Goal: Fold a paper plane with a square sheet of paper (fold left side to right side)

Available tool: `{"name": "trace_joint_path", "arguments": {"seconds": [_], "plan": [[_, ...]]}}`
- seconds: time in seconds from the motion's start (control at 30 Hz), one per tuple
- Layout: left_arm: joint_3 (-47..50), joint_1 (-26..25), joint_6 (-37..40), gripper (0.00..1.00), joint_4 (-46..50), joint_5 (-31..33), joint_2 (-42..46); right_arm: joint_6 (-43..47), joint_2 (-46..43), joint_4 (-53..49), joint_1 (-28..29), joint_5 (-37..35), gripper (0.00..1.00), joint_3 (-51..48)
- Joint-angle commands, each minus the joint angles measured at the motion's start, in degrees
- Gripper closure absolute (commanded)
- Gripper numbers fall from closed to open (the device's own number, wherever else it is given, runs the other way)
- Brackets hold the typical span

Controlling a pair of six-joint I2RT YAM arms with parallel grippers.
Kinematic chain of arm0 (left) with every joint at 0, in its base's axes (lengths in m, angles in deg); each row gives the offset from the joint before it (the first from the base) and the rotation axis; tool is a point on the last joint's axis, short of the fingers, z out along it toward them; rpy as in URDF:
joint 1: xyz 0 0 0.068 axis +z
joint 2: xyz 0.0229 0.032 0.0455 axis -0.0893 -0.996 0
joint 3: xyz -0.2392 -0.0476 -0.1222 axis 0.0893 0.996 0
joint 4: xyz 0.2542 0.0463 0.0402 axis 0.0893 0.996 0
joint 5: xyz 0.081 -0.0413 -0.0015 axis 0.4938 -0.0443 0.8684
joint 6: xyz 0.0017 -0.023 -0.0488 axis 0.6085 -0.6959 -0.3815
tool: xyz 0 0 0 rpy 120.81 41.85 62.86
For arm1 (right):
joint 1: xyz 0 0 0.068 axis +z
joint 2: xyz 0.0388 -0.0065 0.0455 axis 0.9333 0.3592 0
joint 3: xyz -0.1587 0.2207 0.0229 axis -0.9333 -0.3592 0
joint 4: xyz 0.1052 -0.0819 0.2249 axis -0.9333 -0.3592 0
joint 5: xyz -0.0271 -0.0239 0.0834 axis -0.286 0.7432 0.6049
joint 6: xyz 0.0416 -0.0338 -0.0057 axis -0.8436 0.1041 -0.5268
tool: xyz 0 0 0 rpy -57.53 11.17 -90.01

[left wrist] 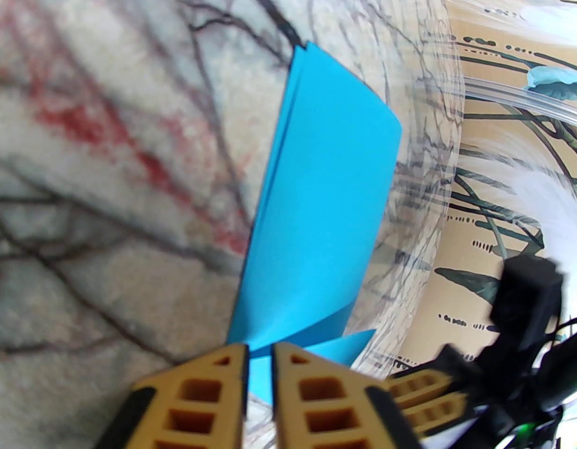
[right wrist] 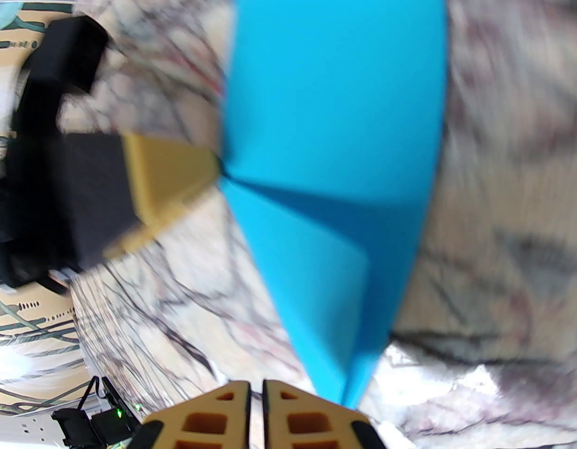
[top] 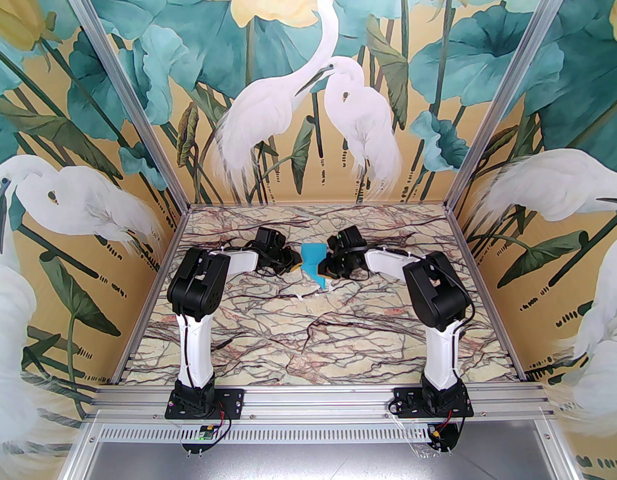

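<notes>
The cream desk [top: 308, 348], veined dark and reddish, carries the paper plane [top: 316, 268] just below frame centre, a small white scrap [top: 299, 298] near its lower left

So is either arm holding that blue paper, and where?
The paper has its edge between the fingers of the left tool, but a gap shows, so a grip cannot be told. The right tool holds nothing; the paper's tip lies beside it.

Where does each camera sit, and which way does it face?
Top external: above, behind the bases, looking down at the table, left arm, right arm and blue paper.
Left wrist: on the left arm, looking past the left gripper at the paper.
Right wrist: on the right arm, looking past the right gripper at the paper.
Shared: all three show the paper.
</notes>
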Motion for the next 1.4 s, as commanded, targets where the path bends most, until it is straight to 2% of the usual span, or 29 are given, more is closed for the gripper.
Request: {"name": "trace_joint_path", "arguments": {"seconds": [0.0,0.2,0.4,0.6,0.97,1.37], "plan": [[-0.02,0.42,0.7,0.68,2.76,0.2,2.68,3.32,3.86,-4.44,-0.38,-2.5,0.88,3.53],[0.91,0.42,0.55,0.63,3.47,0.64,4.97,5.51,7.69,-7.45,-0.64,-5.34,0.89,6.97],[2.95,-0.38,0.33,0.55,2.86,1.51,5.29,6.61,9.26,-7.41,-0.78,-7.08,0.9,6.37],[1.8,-1.99,0.98,0.53,4.22,3.88,3.3,6.07,9.42,-6.4,-0.69,-6.72,0.92,5.11],[-2.5,-2.91,0.73,0.55,5.13,5.14,-0.27,5.43,9.05,-5.34,-0.38,-5.7,0.93,3.42],[0.88,-4.32,-1.1,0.65,-3.63,0.55,0.29,4.38,9.39,-4.2,-0.12,-5.06,0.92,2.67]]}}
